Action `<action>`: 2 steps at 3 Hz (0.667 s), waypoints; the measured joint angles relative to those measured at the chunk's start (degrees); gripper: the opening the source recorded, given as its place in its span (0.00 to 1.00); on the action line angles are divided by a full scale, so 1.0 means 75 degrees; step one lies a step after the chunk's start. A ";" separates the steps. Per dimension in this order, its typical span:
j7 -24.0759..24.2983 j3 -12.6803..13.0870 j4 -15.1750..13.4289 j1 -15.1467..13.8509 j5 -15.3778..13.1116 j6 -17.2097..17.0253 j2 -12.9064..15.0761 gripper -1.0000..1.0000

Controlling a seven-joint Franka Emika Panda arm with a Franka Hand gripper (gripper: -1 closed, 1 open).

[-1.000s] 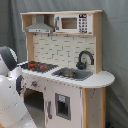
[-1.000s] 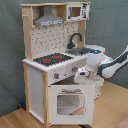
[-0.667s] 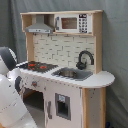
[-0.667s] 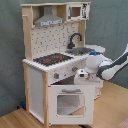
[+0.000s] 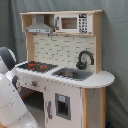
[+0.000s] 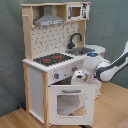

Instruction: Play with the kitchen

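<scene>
- Arm [image 6: 112,67] comes in from the second exterior view's right; gripper [image 6: 80,76] sits at the kitchen [image 6: 50,75] front, just below the counter edge, right above the oven door [image 6: 67,102]. It has dropped a bit vs 1 s ago.
- Pincer state: can't tell, spread or pressed together.
- Oven door hangs ajar, swung out a bit – judged: arm is working the door/knob area, play step underway.
- Kitchen fills mid-scene in both exterior views, against a grey curtain [image 5: 115,45].
- Stovetop [image 5: 35,65] on the first exterior view's left, sink [image 5: 71,74] & faucet [image 5: 84,59] to its right.
- Far/top: hood [image 5: 39,27], microwave [image 5: 72,23] – untouched.
</scene>
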 joint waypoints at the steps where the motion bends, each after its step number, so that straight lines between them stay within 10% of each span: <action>1: 0.0086 0.0611 0.0224 -0.0422 0.0000 0.0000 -0.0049 0.00; 2: 0.0226 0.1113 0.0630 -0.0630 0.0001 -0.0010 -0.0377 0.00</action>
